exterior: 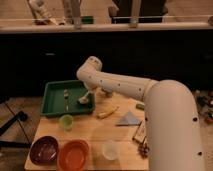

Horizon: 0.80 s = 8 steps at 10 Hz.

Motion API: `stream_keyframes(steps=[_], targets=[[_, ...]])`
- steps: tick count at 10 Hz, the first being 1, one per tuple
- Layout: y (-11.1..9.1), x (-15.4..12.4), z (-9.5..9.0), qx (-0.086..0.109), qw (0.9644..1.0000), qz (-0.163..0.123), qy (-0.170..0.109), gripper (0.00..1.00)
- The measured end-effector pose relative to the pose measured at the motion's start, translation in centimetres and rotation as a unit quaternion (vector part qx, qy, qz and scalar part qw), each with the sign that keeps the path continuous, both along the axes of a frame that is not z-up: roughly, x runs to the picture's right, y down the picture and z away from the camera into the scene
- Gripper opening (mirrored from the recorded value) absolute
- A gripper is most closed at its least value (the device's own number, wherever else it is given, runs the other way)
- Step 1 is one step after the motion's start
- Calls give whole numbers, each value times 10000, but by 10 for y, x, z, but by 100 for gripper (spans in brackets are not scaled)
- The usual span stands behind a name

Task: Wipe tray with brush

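The dark-green tray (52, 104) sits at the back left of the wooden table. My gripper (88, 93) reaches down from the white arm into the tray's right side. It is shut on the brush (83, 98), whose white handle slants down to a pale head resting on the tray floor near the right rim. A thin metal utensil (66, 98) lies in the middle of the tray, left of the brush.
A small green cup (66, 121) stands just in front of the tray. A maroon bowl (44, 150), an orange bowl (74, 155) and a white cup (110, 149) line the front edge. A banana (107, 112) and a grey cloth (129, 119) lie right of the tray.
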<state>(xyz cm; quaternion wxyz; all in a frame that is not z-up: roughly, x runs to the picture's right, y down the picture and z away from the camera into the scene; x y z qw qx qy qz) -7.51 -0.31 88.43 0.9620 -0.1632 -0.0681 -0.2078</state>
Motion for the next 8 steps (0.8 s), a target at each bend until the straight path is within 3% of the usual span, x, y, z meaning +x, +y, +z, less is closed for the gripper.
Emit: stream_keyframes(steps=[4,8], targets=[[-22,-13,26,-44,9999,-134,76,0],[-11,-41,26,-177,9994,-222,-205,0]])
